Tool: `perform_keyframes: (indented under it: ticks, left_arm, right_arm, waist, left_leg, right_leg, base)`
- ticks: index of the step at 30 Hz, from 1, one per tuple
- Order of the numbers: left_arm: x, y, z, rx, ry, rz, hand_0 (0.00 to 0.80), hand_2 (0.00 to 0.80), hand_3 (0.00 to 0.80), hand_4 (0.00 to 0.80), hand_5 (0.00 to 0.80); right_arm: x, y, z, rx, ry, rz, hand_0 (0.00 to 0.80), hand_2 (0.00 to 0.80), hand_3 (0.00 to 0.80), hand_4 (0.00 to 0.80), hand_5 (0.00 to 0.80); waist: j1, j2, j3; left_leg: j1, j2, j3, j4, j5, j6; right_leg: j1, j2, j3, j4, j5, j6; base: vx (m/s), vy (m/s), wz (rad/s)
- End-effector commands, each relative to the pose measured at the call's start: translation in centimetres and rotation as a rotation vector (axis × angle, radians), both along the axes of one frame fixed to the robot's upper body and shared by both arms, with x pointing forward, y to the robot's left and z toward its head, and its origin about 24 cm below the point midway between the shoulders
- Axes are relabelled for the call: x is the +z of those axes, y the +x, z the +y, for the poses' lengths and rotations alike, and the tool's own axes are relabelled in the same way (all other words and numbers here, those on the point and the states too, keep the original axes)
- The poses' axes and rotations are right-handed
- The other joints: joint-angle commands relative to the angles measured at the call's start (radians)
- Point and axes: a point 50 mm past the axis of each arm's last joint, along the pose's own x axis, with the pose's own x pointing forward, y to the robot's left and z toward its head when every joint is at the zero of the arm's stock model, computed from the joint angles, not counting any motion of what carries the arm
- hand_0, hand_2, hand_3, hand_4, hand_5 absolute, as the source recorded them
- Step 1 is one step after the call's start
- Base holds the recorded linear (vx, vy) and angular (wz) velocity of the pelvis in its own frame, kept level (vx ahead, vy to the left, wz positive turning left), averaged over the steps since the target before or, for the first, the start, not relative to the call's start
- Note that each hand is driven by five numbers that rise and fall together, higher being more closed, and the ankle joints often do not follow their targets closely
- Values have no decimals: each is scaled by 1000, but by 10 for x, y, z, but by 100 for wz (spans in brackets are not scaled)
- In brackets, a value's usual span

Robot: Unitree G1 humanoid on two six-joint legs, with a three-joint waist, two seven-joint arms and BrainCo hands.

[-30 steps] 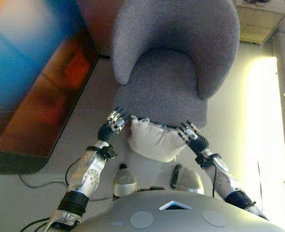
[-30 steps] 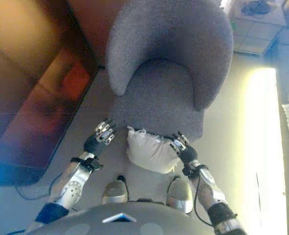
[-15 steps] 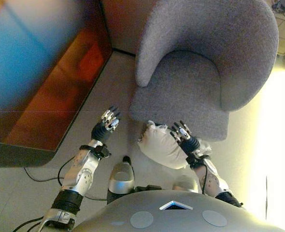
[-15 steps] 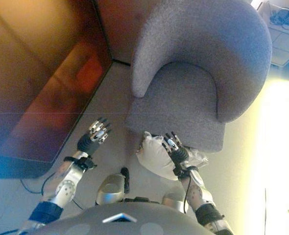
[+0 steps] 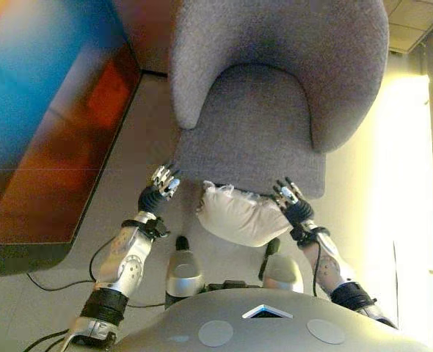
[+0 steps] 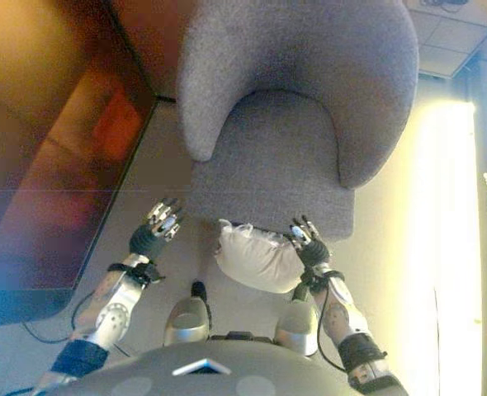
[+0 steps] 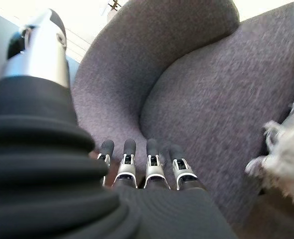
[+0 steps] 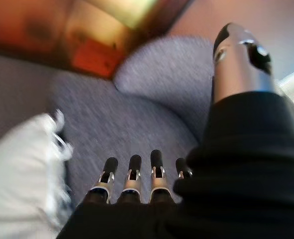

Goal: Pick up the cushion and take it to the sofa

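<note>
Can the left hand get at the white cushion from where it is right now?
Probably yes. The left hand hovers open beside the cushion, with only bare floor between them. The grey armchair sits just behind, not in the way.

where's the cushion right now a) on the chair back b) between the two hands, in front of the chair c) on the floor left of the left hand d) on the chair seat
b: the white cushion sits between the left hand and right hand, just in front of the grey chair's seat edge, not on the seat.
</note>
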Motion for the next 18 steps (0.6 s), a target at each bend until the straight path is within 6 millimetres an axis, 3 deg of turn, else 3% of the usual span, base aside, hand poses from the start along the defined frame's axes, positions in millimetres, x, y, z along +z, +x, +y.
perform_keyframes:
  ticks: [1,3,8,13,18]
  left_arm:
    - [20,9,5,-28,92,-104,0,0,0,0,0]
    - [15,7,6,-33,100,-83,0,0,0,0,0]
    - [5,20,11,-48,59,-39,0,0,0,0,0]
    - [9,24,12,-80,85,-72,0,0,0,0,0]
    - [11,16,19,-22,59,-91,0,0,0,0,0]
  right_arm:
    - [18,29,5,-59,2,-98,0,0,0,0,0]
    - [18,32,0,-50,-41,-92,0,0,0,0,0]
    - [19,29,-7,-77,-77,-100,0,0,0,0,0]
    - [17,19,-6,-73,-53,-93,0,0,0,0,0]
    - [15,18,1,-6,-71,-92,0,0,0,0,0]
  waist:
    - [-4,-57,-20]
    - [-8,-46,-24]
    - [-42,-12,-40]
    - [-74,-13,-56]
    - [-62,-23,-60]
  left_leg:
    - [-29,6,-50,112,-26,-7]
    - [-21,1,-58,146,-20,-6]
    - [15,-9,9,10,29,-9]
    - [50,-18,56,-24,30,-1]
    - [68,-12,92,-22,14,3]
  right_leg:
    - [15,-54,30,2,24,41]
    - [35,-33,46,4,7,21]
    - [54,-50,25,18,-13,31]
    - [58,-80,9,8,7,55]
    - [74,-97,-21,-25,30,69]
  base:
    - [51,-39,-10]
    - [85,24,-18]
    - [75,142,-7]
    - [72,76,4]
    - [59,-6,-15]
